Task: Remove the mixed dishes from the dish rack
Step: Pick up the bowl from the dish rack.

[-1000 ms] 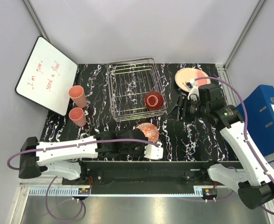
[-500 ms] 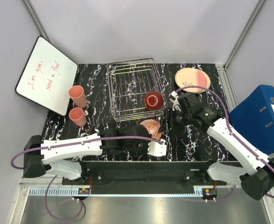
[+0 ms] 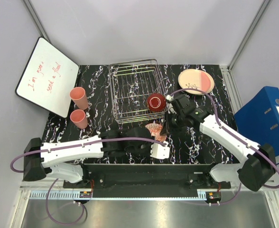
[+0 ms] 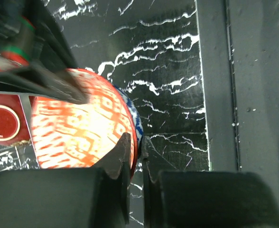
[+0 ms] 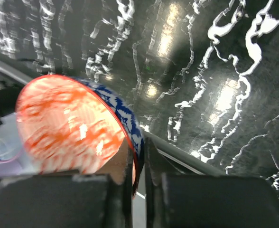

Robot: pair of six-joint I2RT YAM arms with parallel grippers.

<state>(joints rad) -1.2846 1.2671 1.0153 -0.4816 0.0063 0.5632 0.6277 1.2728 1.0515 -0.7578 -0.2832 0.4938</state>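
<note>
The patterned bowl (image 3: 153, 129) is tilted on edge between my two claws. My left claw (image 4: 135, 142) is pinched nearly closed on its rim, and my right claw (image 5: 138, 156) is clamped just as thin on the rim. Just beyond both claws, the red bowl (image 3: 156, 101) sits in the dish rack (image 3: 130, 88). The plates (image 3: 196, 80) lie farther out, to the right of my right claw.

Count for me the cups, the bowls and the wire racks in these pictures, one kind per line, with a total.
Cups: 2 (far cup, near cup)
Bowls: 2 (red bowl in the rack, patterned bowl gripped by left claw and right claw)
Wire racks: 1
Total: 5
</note>
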